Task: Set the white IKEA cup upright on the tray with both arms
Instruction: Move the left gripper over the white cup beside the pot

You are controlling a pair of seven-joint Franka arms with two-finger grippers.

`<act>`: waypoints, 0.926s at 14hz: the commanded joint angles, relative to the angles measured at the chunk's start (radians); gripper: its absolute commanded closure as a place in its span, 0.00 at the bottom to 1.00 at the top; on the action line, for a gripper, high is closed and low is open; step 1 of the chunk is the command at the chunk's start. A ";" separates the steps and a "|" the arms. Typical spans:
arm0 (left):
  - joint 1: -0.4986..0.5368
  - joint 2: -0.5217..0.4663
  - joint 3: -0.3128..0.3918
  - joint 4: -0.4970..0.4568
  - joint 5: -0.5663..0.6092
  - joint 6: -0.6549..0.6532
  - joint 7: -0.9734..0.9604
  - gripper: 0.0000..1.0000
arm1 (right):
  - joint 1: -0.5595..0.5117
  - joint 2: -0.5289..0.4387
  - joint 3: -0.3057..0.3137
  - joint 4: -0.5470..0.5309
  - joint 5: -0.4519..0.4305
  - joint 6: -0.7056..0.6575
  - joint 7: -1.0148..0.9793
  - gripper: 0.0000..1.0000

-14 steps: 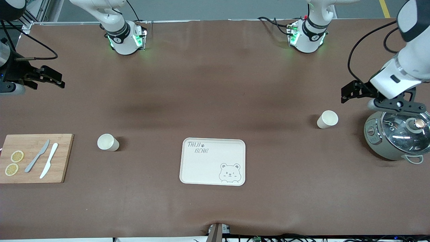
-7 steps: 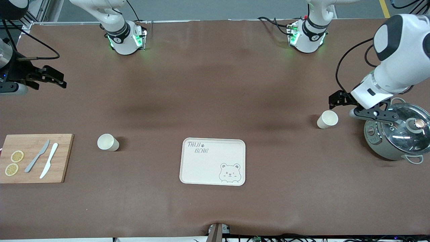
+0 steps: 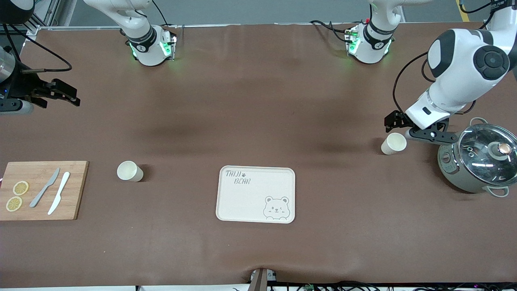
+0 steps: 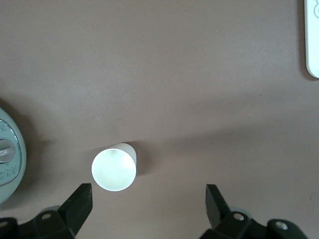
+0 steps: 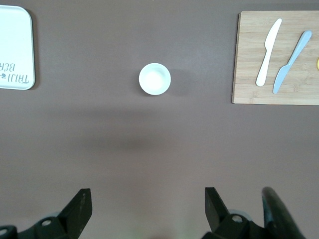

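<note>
One white cup (image 3: 394,143) stands upright on the brown table toward the left arm's end, and also shows in the left wrist view (image 4: 114,169). A second white cup (image 3: 129,171) stands upright toward the right arm's end, seen from the right wrist too (image 5: 154,78). The cream tray (image 3: 238,202) with the bear drawing lies between them, nearer the front camera. My left gripper (image 3: 398,124) is open and empty in the air just beside the first cup (image 4: 148,199). My right gripper (image 3: 60,93) is open and empty, high over the table's right-arm end (image 5: 148,204).
A grey-green pot with a glass lid (image 3: 480,161) stands close beside the first cup, at the left arm's end. A wooden cutting board (image 3: 74,190) with two knives and lemon slices lies beside the second cup.
My left gripper has moved from over the pot toward the first cup and now hangs beside it. The right gripper has barely moved. Both cups and the tray are where they were.
</note>
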 commanded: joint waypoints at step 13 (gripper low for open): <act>0.045 0.047 -0.005 -0.221 0.029 0.338 0.061 0.00 | 0.023 0.021 0.000 0.041 -0.008 -0.008 0.016 0.00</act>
